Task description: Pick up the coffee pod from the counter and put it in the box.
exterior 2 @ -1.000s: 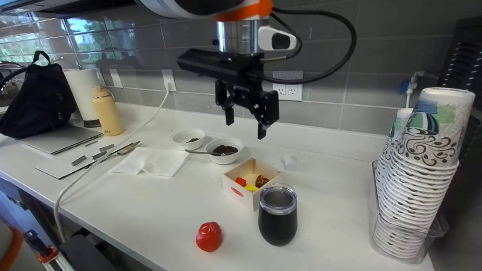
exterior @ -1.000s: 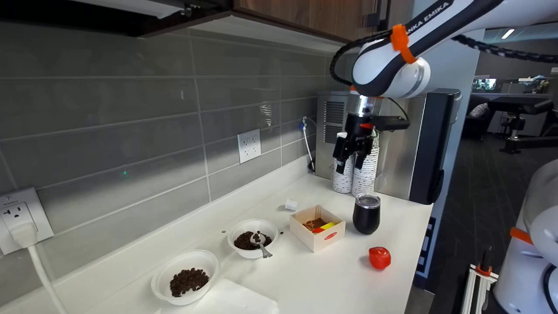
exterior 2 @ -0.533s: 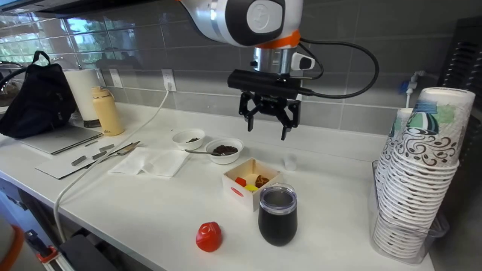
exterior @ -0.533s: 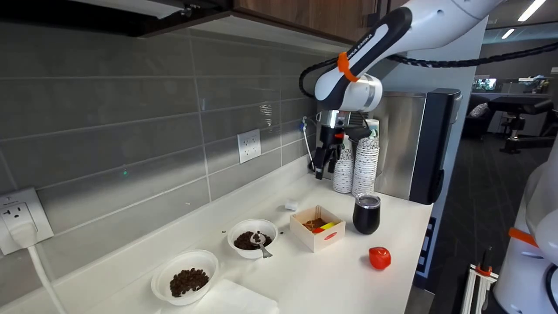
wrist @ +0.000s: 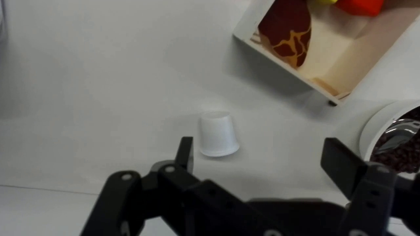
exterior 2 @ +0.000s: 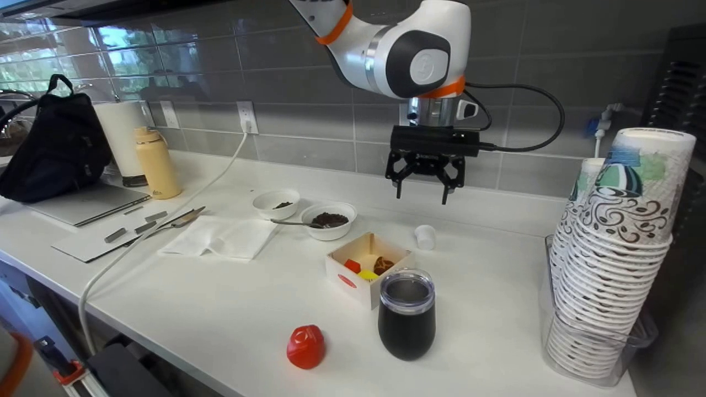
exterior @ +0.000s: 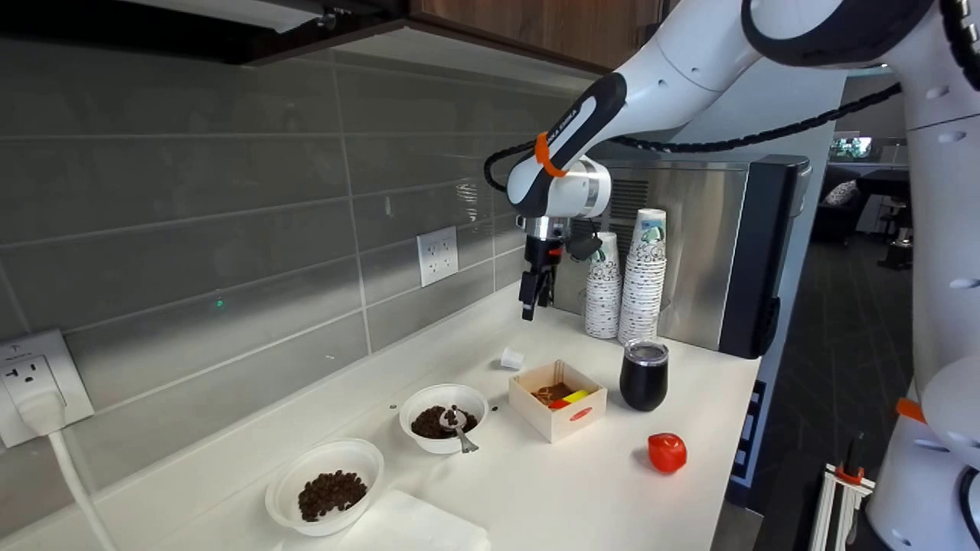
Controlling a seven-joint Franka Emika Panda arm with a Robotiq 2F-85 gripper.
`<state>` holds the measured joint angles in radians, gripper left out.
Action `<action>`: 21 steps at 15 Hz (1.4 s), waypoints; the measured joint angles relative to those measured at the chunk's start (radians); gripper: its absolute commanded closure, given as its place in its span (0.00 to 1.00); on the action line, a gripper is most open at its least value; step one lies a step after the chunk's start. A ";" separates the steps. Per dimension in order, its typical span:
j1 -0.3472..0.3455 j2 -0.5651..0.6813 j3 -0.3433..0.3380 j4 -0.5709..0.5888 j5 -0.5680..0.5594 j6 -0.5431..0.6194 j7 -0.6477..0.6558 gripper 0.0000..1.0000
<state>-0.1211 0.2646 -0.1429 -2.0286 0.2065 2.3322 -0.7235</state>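
The coffee pod (exterior 2: pixel 425 237) is a tiny white cup shape on the counter near the back wall. It also shows in an exterior view (exterior: pixel 511 359) and in the wrist view (wrist: pixel 218 134), where it seems to lie on its side. My gripper (exterior 2: pixel 421 197) is open and empty, pointing down above the pod. In the wrist view the gripper (wrist: pixel 259 144) has the pod just ahead of its fingertips, closer to the left finger (wrist: pixel 187 151). The low pale box (exterior: pixel 566 422) stands beside the pod, farther from the wall. It holds brown, red and yellow bits.
Two white bowls of dark beans (exterior: pixel 325 451) (exterior 2: pixel 329 234) stand along the wall, one with a spoon. A dark tumbler (exterior 2: pixel 407 325) stands close to the box. A red ball (exterior 2: pixel 306 347) lies nearer the counter edge. Tall paper cup stacks (exterior: pixel 641 283) stand at the counter's end.
My gripper has moved towards the back wall, lower and over the pod, and has turned square to the wall. It has stayed open. The pod and the box have not moved.
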 measured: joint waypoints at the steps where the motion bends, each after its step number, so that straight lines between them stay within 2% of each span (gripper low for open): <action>1: -0.017 0.033 0.018 0.021 0.012 0.019 -0.012 0.00; 9: -0.123 0.219 0.143 0.088 0.059 0.216 -0.036 0.00; 14: -0.161 0.326 0.188 0.160 0.059 0.246 -0.034 0.00; 15: -0.165 0.344 0.196 0.176 0.059 0.246 -0.033 0.25; 16: -0.168 0.359 0.203 0.192 0.059 0.246 -0.032 0.26; 21: -0.169 0.408 0.216 0.247 0.056 0.246 -0.026 0.65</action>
<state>-0.2904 0.6727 0.0735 -1.7812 0.2625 2.5786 -0.7494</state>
